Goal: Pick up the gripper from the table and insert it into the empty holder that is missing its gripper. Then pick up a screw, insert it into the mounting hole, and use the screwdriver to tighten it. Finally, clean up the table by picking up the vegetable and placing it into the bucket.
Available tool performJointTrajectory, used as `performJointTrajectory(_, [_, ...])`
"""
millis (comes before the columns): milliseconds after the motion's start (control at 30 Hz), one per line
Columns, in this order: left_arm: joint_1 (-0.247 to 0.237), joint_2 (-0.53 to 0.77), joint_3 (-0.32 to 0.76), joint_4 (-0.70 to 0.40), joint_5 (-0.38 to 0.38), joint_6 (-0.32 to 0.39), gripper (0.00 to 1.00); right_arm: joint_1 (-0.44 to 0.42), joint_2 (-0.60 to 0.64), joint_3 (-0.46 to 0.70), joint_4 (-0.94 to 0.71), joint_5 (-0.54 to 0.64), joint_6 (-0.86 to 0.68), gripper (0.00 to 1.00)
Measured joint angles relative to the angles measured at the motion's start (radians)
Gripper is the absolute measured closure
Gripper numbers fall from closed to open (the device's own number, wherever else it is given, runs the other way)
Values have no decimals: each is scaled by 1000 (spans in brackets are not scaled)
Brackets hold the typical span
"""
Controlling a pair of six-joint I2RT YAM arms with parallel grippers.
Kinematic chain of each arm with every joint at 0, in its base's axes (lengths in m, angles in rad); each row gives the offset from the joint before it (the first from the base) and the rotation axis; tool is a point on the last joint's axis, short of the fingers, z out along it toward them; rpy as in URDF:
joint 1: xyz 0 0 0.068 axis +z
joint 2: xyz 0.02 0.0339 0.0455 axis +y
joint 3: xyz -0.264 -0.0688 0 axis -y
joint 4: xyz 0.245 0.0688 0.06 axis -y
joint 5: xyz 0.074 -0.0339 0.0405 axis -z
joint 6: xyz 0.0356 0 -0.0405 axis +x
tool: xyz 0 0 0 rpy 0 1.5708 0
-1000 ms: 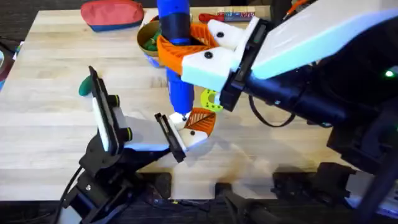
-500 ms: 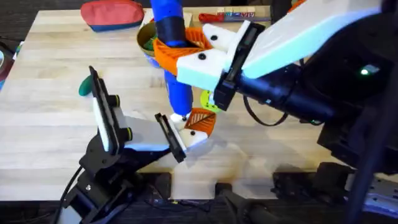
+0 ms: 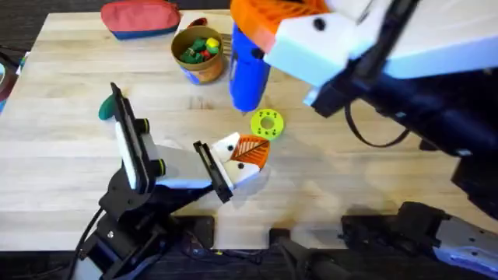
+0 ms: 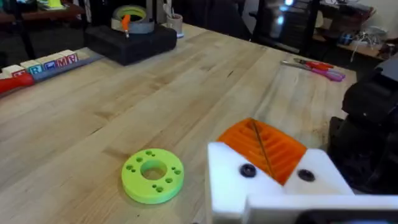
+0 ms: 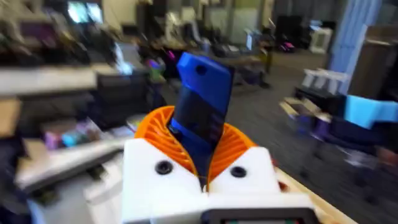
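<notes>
Nearby, cluttered workbenches surround the wooden table (image 3: pixel 373 194).

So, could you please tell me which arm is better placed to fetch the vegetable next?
Left, probably. The vegetable lies on the table's left side near the left pincer, while the right pincer holds the screwdriver.

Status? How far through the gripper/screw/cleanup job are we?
Looks done: the orange gripper sits in the white holder, with a dark screw head showing in each block; I can't judge how tight they are. In hand: the right gripper is shut on the screwdriver, held above the table. Left: the vegetable lies on the table, not in the bucket.
</notes>
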Motion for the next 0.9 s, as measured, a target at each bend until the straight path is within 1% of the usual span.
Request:
performJointTrajectory(67, [0,0,0,0,-6,0,992,-41,23,0,-74,28,-92,996])
performJointTrajectory(133, [0,0,0,0,-10,0,992,-89,74,0,-154,85,-216,996])
performJointTrajectory(267, [0,0,0,0,-14,0,992,-204,204,0,-271,218,-484,996])
performJointTrajectory(400, [0,0,0,0,-16,0,992,-285,348,0,-308,342,-707,996])
performJointTrajectory(500, [0,0,0,0,-16,0,992,-308,450,0,-307,409,-848,996])
performJointTrajectory(633, [0,0,0,-1,-16,0,992,-313,560,0,-303,445,-948,996])
performJointTrajectory(733, [0,0,0,-2,-17,0,992,-314,628,0,-299,448,-968,997])
performJointTrajectory(767, [0,0,0,-1,-20,0,992,-314,669,0,-298,450,-979,997])
performJointTrajectory(800, [0,0,0,0,-20,0,992,-314,698,0,-326,447,-989,997])
performJointTrajectory(833, [0,0,0,0,-20,0,992,-314,701,0,-344,442,-989,997])
performJointTrajectory(867, [0,0,0,0,-20,0,992,-314,702,0,-360,435,-986,980])
performJointTrajectory(900, [0,0,0,0,-20,0,992,-314,702,0,-373,424,-980,846])
